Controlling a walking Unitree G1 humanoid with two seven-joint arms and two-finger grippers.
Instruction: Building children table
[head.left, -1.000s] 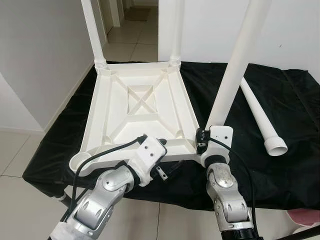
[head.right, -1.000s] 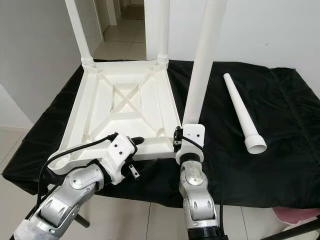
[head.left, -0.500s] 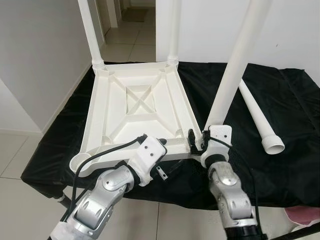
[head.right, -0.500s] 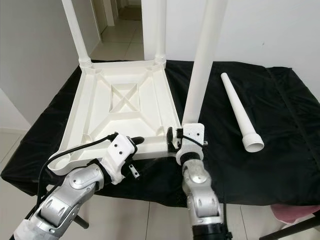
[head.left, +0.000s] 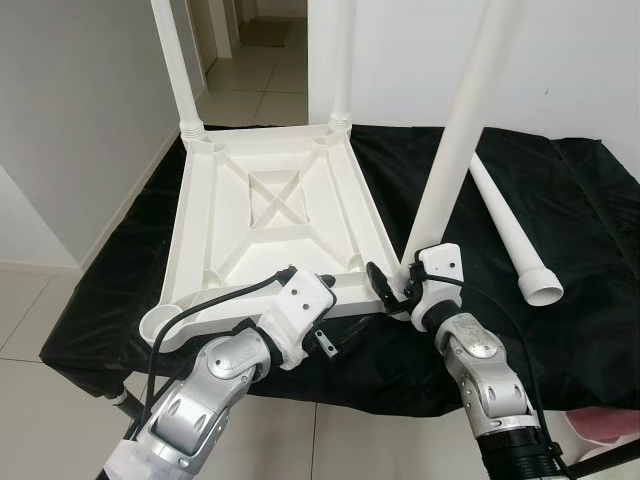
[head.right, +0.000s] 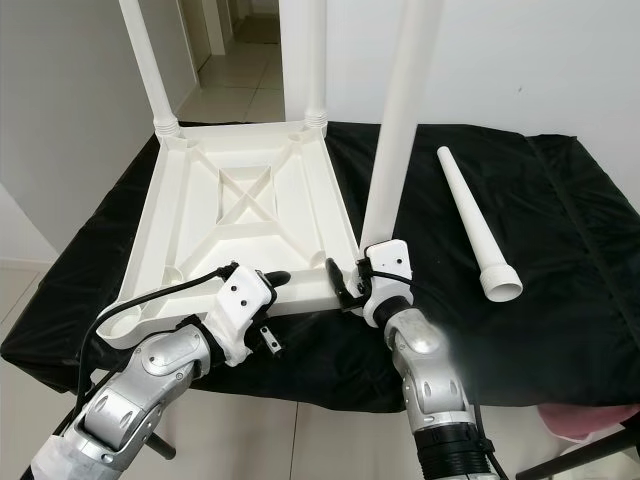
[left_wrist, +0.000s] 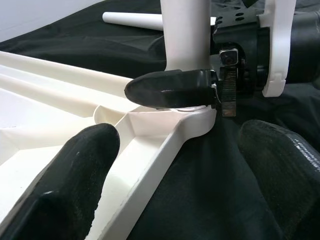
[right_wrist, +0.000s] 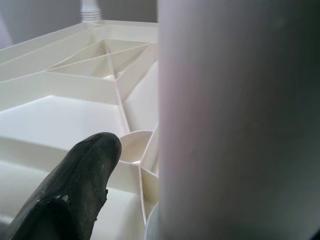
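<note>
Black cloth-covered work surface (head.left: 590, 215), upturned white plastic tabletop (head.left: 275, 225) at frame centre-left, right gripper (head.left: 392, 288) fingers open around upright white tubular leg (head.left: 455, 150) at its near-right corner socket, left gripper (head.left: 335, 335) fingers apart just beside the near edge, loose white leg (head.left: 512, 232) lying right.

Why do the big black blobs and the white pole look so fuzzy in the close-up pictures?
Left wrist view: the left gripper's own fingers sit too close to the lens, so they blur, while the right gripper's finger by the table leg looks sharp. Right wrist view: the leg is right against the camera, so it is a soft, blurred column.
</note>
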